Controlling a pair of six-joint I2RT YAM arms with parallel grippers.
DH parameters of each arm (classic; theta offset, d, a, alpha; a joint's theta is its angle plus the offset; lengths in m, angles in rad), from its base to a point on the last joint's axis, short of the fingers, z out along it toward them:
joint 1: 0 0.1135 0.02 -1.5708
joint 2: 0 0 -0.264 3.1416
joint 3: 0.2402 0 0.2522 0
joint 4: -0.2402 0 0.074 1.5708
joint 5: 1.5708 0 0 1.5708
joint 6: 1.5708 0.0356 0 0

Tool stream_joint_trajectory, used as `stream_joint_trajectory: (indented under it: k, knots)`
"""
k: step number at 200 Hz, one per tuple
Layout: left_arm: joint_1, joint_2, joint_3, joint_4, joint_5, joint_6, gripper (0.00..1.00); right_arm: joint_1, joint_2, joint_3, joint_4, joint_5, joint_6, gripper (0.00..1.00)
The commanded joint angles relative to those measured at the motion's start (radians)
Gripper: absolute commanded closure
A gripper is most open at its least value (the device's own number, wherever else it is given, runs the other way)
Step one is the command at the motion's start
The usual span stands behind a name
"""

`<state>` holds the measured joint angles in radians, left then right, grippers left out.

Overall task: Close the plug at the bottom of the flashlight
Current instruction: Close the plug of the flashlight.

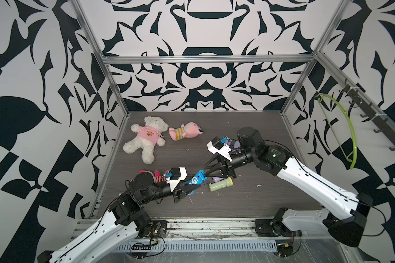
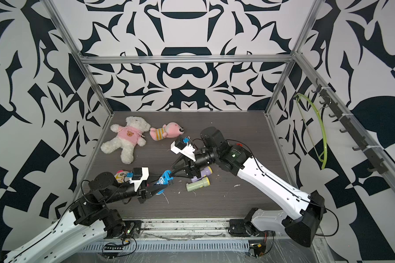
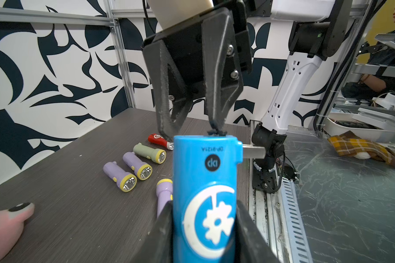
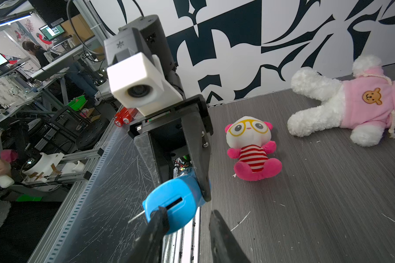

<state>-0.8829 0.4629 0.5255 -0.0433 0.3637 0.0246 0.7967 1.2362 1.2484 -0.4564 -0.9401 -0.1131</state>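
Left gripper (image 3: 205,230) is clamped on the blue flashlight (image 3: 204,182), held above the table (image 1: 237,205), bottom end aimed at the right gripper (image 3: 192,132). We note its jaws part-open and empty, one tip touching that end. The plug (image 3: 254,152) juts sideways just beside them.

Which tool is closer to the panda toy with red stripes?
Left. The left tool, holding the blue flashlight, is just beside the panda toy; the right tool is farther off, at the flashlight's end.
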Motion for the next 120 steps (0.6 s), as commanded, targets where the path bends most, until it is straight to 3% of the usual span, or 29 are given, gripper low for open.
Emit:
stream_joint_trajectory:
  k: [1, 120]
  knots:
    - [0.004, -0.012, 0.042, 0.041, 0.009, -0.008, 1.00, 0.008, -0.034, 0.037, -0.018, -0.026, -0.020, 0.64]
    - [0.004, 0.014, 0.053, 0.036, 0.035, -0.022, 1.00, 0.009, 0.007, 0.067, -0.005, -0.067, -0.019, 0.64]
